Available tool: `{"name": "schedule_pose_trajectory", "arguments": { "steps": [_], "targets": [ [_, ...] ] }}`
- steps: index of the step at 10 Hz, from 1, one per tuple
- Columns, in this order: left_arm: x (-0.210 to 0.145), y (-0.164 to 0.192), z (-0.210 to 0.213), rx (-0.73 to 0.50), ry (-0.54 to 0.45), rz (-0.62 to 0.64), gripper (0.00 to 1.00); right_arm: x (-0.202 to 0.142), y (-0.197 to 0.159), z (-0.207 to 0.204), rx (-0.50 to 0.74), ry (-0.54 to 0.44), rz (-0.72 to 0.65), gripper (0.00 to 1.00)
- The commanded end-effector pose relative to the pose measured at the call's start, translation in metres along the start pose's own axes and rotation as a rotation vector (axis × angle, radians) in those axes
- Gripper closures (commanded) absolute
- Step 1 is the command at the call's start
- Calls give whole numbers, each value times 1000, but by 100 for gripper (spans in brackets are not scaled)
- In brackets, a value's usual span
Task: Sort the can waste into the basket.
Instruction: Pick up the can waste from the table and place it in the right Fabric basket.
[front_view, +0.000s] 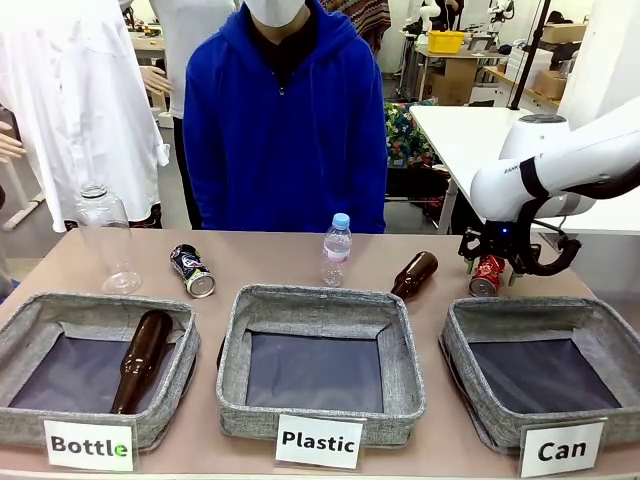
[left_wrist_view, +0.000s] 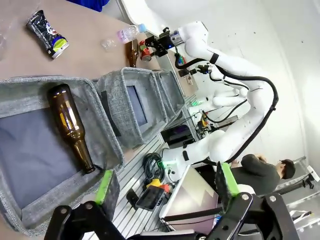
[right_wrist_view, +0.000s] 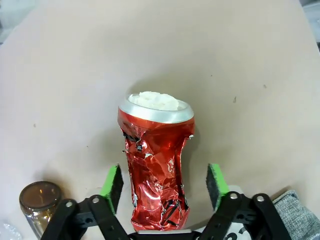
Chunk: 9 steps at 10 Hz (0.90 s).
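A robot's right gripper hangs low over the table just behind the far left corner of the grey basket labelled "Can", straddling the crushed red can that lies there. In the right wrist view its green pads stand on either side of the red can's dented body with a gap on each side, so the jaws are spread and not gripping, and the can rests on the tabletop with its silver end pointing away from the wrist. The second piece of can waste, a dark blue-black can, lies on its side well to the left of the "Can" basket, beyond the "Plastic" basket and behind the "Bottle" basket. A brown glass bottle lies just left of the red can, a small clear water bottle stands farther left, and another brown bottle rests inside the "Bottle" basket. The left gripper, seen from its own wrist, is held wide apart and empty off to the left of the "Bottle" basket, far from the "Can" basket. A person in a blue hoodie stands at the far side.
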<state>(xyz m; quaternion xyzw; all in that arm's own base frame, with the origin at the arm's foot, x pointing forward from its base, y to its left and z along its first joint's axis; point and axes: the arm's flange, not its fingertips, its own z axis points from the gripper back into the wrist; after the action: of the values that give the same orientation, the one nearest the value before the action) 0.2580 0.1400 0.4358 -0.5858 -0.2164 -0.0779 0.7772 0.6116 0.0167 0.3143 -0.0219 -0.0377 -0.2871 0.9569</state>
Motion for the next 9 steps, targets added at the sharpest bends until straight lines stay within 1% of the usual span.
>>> {"name": "schedule_pose_trajectory", "arguments": {
  "steps": [1, 3, 4, 5, 6, 8, 9],
  "targets": [
    [-1, -2, -1, -8, 3, 13, 0, 3, 7, 3, -36, -6, -39, 100],
    [-1, -2, -1, -8, 3, 13, 0, 2, 8, 0, -48, 1, -35, 100],
    [-1, -2, -1, -8, 3, 13, 0, 2, 8, -1, -49, 9, -34, 83],
    [-1, -2, -1, -8, 3, 13, 0, 3, 8, -2, -46, 26, -29, 92],
    [-1, -2, -1, -8, 3, 13, 0, 4, 6, -1, -48, 27, -34, 100],
    [-1, -2, -1, -8, 3, 13, 0, 4, 1, 4, -24, 45, -21, 100],
    [-1, -2, -1, -8, 3, 13, 0, 4, -4, 11, -13, 32, -23, 100]
  ]
}}
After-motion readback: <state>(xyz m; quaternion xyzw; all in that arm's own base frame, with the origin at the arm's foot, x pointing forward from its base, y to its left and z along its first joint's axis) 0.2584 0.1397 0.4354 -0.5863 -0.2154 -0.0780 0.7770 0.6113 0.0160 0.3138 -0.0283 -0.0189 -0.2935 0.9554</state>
